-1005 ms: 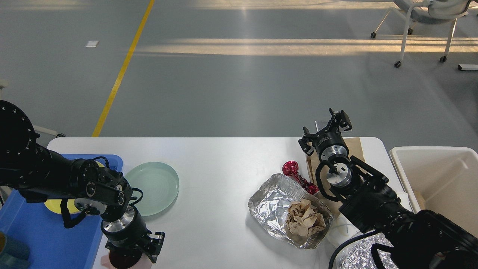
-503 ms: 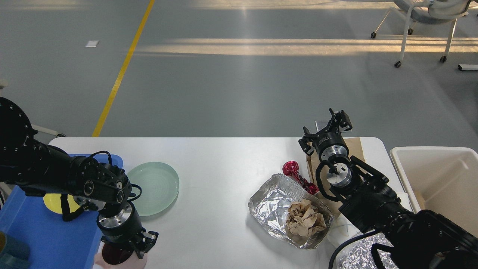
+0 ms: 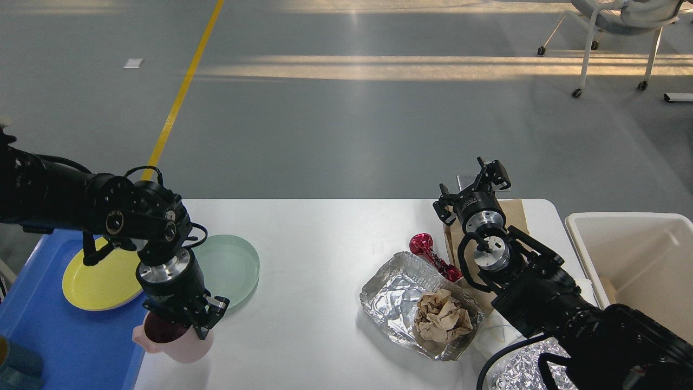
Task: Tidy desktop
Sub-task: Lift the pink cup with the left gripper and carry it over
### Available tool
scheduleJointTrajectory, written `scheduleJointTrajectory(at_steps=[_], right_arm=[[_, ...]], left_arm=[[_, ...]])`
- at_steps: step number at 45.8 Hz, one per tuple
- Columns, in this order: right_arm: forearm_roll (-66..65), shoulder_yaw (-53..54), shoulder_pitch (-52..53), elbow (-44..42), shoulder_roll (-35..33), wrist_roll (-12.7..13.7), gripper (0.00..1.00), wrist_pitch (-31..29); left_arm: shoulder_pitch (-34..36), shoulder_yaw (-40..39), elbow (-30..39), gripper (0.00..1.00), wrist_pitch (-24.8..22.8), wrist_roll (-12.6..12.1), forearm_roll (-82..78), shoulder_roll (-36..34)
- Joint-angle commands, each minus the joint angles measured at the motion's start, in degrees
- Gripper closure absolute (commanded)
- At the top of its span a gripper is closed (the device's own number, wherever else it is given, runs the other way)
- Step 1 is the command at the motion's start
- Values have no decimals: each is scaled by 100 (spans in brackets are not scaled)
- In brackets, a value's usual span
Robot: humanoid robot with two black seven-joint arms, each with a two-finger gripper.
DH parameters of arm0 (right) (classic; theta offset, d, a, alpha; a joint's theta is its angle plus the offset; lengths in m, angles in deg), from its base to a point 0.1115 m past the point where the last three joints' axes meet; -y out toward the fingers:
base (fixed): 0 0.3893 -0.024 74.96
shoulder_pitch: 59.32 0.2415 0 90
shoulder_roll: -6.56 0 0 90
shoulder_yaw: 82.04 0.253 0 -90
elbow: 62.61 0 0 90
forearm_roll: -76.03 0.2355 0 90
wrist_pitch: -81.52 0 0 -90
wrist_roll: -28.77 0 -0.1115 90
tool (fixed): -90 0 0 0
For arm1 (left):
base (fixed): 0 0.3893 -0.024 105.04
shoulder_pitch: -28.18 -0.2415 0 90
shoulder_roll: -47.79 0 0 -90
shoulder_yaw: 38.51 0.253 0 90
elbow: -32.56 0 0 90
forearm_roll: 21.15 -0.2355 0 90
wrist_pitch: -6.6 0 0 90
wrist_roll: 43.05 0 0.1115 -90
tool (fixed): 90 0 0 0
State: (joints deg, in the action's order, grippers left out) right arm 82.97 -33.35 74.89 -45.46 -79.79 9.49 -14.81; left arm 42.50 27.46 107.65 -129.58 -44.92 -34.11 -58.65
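Note:
The white desktop (image 3: 319, 233) fills the lower view. My left gripper (image 3: 183, 317) points down near its front left and is shut on the rim of a pink cup (image 3: 176, 341) with a dark inside, next to the blue tray (image 3: 54, 336). A pale green plate (image 3: 233, 265) lies just behind the cup. My right gripper (image 3: 475, 185) is open and empty at the far right edge, over a brown paper bag (image 3: 517, 214). A foil tray (image 3: 395, 292) holds crumpled brown paper (image 3: 441, 317). A shiny red wrapper (image 3: 425, 248) lies behind it.
A yellow plate (image 3: 100, 273) sits on the blue tray, with a teal cup (image 3: 19, 368) at the tray's front. An off-white bin (image 3: 639, 260) stands right of the table. Crumpled foil (image 3: 520, 371) lies at the front right under my right arm.
My left arm has swung back from the front edge, carrying the pink cup away from the edge toward the plates. The yellow plate shows more. The right arm has not moved.

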Motion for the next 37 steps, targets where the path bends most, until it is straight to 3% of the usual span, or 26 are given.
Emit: scheduleJointTrajectory(at_steps=[1, 20, 37], right_arm=[[-1, 0, 0, 0, 4, -6, 0, 0], [8, 0, 0, 0, 4, 3, 0, 0], [8, -8, 0, 0, 4, 3, 0, 0]], left_arm=[[957, 4, 6, 100, -882, 20, 65, -131], [3383, 162, -3, 100, -882, 28, 74, -518], [4693, 162, -91, 100, -882, -42, 65, -1151]])
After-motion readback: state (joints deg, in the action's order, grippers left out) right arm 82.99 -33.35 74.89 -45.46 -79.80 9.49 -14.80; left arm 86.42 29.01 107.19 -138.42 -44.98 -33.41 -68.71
